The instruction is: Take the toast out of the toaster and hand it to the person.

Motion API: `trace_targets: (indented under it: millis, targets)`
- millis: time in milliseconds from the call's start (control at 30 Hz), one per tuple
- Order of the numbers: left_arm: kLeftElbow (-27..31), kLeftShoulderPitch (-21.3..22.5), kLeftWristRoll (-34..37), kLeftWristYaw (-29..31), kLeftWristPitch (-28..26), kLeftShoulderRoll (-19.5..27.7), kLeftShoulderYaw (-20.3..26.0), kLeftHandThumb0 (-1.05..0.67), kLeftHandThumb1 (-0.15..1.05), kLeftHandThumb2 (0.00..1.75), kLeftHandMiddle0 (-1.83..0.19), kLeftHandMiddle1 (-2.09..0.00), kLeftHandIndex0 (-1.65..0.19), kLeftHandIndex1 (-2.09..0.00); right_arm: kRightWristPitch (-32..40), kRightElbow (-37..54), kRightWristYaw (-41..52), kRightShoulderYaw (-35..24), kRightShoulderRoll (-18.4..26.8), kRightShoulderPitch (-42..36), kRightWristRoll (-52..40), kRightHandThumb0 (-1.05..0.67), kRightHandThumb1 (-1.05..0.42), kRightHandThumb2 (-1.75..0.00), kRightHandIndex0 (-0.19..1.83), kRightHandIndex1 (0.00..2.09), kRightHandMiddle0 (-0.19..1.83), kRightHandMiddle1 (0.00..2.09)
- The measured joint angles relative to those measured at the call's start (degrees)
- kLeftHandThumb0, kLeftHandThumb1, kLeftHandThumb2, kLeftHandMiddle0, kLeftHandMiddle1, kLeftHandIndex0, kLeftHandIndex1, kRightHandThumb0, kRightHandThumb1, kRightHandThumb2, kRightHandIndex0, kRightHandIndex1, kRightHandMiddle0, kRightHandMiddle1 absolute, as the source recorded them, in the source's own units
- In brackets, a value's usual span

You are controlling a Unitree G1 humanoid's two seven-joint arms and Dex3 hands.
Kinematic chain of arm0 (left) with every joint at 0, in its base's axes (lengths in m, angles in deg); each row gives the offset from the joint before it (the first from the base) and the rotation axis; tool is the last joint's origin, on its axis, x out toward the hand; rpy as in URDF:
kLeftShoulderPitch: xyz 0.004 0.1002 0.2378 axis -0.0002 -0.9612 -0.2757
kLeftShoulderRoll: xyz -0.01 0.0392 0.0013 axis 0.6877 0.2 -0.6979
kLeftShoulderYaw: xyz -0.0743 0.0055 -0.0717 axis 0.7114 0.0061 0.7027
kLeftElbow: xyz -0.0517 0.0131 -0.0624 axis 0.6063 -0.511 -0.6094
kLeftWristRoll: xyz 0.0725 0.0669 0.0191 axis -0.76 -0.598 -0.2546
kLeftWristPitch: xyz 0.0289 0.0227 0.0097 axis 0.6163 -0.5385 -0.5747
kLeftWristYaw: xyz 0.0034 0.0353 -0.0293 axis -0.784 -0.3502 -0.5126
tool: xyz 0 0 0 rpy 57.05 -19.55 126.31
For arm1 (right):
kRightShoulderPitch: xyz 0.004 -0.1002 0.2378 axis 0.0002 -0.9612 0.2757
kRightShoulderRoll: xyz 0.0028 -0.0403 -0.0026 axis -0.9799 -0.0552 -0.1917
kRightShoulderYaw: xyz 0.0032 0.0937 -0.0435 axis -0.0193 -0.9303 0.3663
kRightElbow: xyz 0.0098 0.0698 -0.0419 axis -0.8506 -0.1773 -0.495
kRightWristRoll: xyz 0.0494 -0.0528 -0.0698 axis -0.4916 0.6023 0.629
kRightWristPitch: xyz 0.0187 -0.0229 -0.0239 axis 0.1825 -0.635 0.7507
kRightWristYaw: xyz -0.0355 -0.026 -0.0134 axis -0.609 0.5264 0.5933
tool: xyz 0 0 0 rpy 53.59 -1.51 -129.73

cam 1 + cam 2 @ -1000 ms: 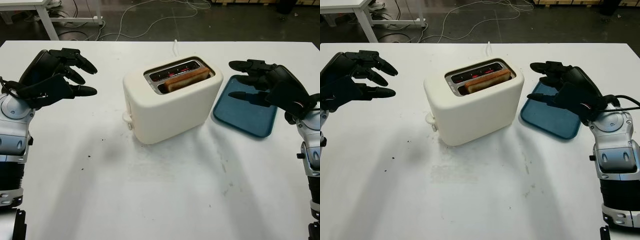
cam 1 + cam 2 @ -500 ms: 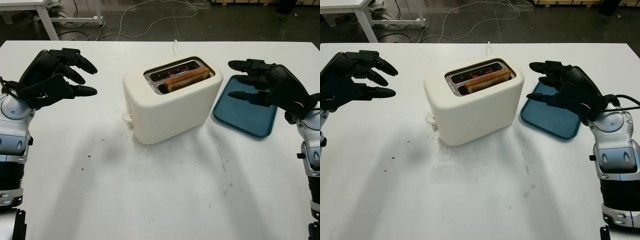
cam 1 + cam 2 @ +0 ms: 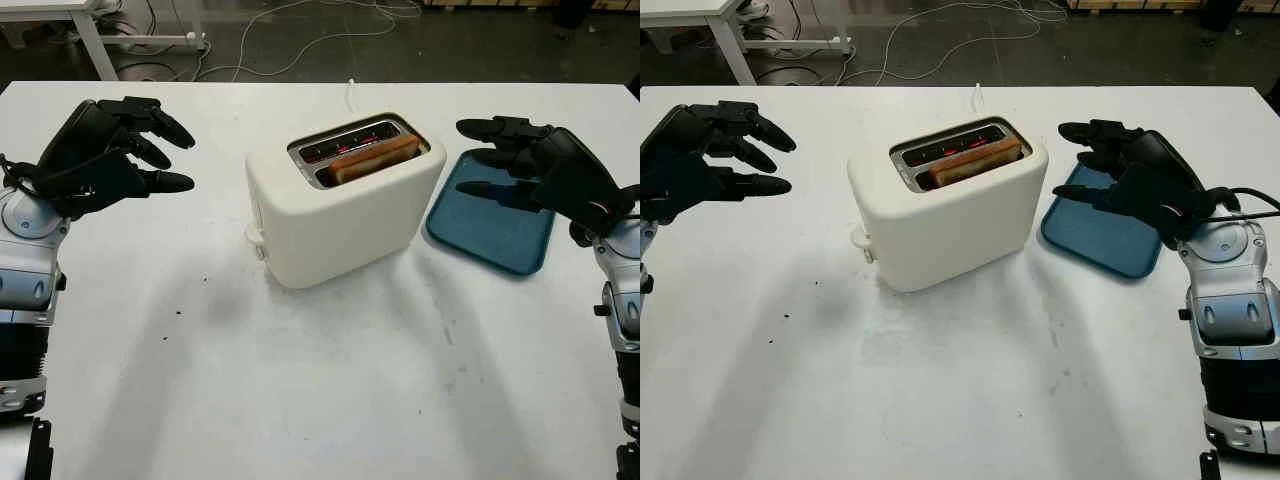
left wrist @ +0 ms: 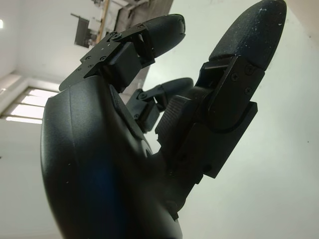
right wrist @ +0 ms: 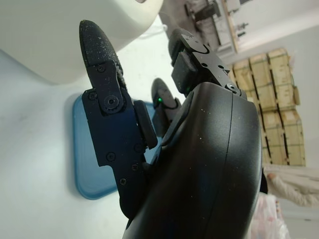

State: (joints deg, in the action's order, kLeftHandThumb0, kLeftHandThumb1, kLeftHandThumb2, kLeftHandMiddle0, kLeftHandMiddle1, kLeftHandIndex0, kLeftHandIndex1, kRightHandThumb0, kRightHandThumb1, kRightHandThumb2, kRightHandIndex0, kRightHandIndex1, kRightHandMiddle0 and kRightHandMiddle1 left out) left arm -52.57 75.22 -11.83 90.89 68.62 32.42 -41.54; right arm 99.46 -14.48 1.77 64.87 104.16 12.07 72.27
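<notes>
While toast (image 3: 372, 158) sits in toaster (image 3: 340, 205) slot, my L hand (image 3: 105, 155) at 9 & R hand (image 3: 535, 170) at 3 hover open, holding nothing.

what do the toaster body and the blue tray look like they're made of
The toaster body looks like cream matte plastic: smooth rounded shell with soft, dull highlights; the slot surround looks like metal. The blue tray looks like moulded plastic with a slight sheen and a raised rim, though coated metal can't be ruled out.

Bare table (image 3: 320, 380) flanks the toaster (image 3: 340, 205) on its left; the blue tray (image 3: 492, 215) lies just beside its right.
</notes>
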Motion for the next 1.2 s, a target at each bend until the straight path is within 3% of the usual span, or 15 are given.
trace_targets:
  millis: [1200]
  targets:
    - [0.0, 0.0, 0.0, 0.0, -0.1, 0.0, 0.0, -1.05, 0.71, 0.01, -0.74, -0.95, -0.70, -0.88, 0.0, 0.0, 0.0, 0.0, 0.0, 0.0, -0.2, -0.68, -0.89, 0.00, 0.49, 0.01, 0.44, 0.00]
